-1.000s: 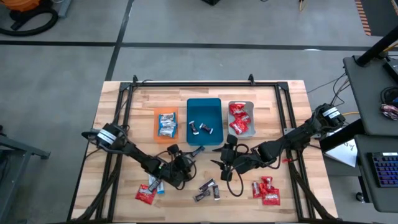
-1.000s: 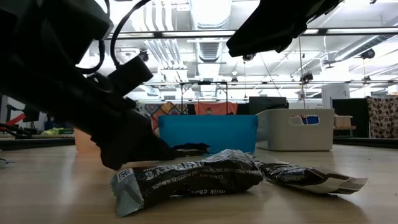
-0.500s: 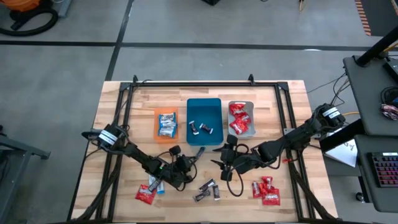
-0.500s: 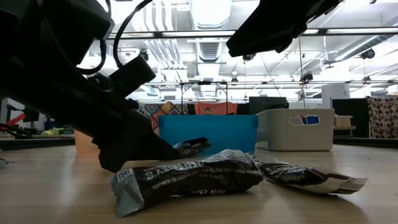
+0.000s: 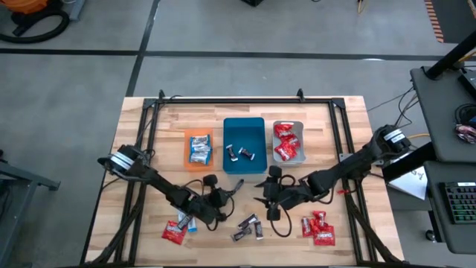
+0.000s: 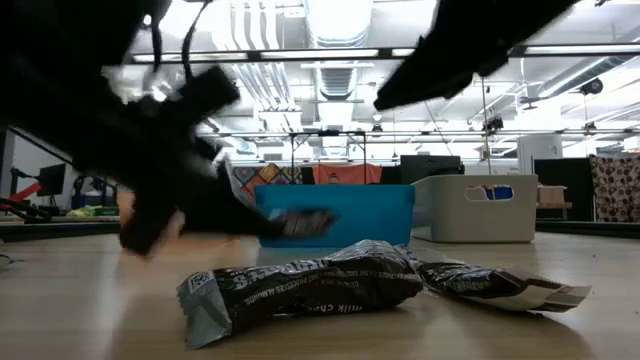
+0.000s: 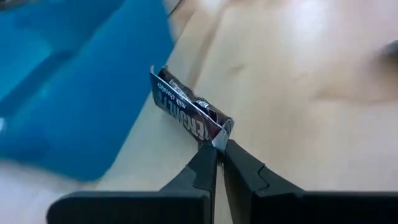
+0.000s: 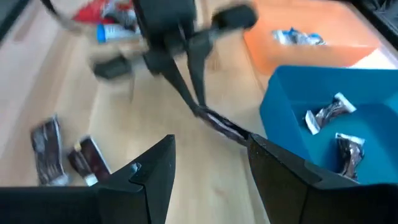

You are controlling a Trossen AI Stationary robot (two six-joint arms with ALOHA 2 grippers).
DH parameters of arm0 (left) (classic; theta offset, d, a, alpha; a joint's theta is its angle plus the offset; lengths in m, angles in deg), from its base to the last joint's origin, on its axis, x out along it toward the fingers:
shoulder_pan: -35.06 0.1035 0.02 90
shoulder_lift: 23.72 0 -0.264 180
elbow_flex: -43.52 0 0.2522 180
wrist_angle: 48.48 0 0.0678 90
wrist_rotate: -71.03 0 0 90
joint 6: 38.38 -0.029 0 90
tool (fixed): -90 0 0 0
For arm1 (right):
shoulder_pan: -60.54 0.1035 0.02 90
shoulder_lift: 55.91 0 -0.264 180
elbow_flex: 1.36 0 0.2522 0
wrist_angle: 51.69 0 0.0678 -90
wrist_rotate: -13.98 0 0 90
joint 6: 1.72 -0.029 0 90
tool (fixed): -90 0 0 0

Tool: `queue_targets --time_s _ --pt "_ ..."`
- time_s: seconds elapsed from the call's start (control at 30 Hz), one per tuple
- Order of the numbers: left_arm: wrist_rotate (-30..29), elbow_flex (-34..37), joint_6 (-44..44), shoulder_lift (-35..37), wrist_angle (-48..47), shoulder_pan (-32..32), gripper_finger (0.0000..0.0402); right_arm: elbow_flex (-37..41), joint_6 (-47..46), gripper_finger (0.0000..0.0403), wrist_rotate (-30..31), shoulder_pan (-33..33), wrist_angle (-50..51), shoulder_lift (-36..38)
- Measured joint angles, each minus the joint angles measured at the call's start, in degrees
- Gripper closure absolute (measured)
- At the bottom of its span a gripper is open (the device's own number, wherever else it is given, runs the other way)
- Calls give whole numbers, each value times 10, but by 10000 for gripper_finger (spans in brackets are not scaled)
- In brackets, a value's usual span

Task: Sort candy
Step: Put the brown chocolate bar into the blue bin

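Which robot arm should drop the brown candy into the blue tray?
The right one, after the left hands it over. The left pincer already grips the brown candy right beside the blue tray. The right pincer is open and holds nothing.

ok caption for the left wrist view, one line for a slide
Left gripper pinching a dark milk chocolate candy by one end beside the teal tray.

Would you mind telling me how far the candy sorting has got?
Done: several candies already lie in the orange tray, teal tray and grey tray. In hand: the left gripper holds a dark brown chocolate bar beside the teal tray. Left: red candies, dark bars.
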Motion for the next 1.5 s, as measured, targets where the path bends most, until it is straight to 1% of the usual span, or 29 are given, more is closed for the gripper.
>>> queue_targets --time_s 0.07,0.2,0.27,0.37,0.53,0.7,0.83,0.93,1.13,1.27,1.37,1.5 --pt "21 -2 -39 23 8 -1 401 1 24 211 0 1 -6 -13" --pt "23 -3 -104 53 7 0 401 -4 108 211 1 1 -46 -48" --pt "38 -7 -132 68 11 0 401 -15 138 211 9 1 -57 -64" --pt "50 -12 -152 77 3 -1 401 -36 163 211 58 1 -57 -82" --pt "50 -27 -158 77 -23 0 401 -64 210 211 66 0 -55 -109" --pt "50 -31 -159 77 -34 -1 402 -86 224 211 31 -1 -43 -134" --pt "50 -31 -160 77 -35 -1 402 -96 225 211 42 -2 -37 -152" --pt "49 -31 -163 77 -35 -1 401 -106 222 211 52 -8 -8 -164" --pt "49 -31 -171 78 -35 -1 400 -124 213 216 52 -20 13 -185" --pt "49 -31 -171 78 -37 -1 400 -127 213 245 52 -31 17 -184" --pt "48 -31 -171 78 -40 -1 400 -125 218 284 49 -37 18 -180" --pt "48 -31 -171 78 -41 -1 400 -125 239 343 29 -42 18 -178"
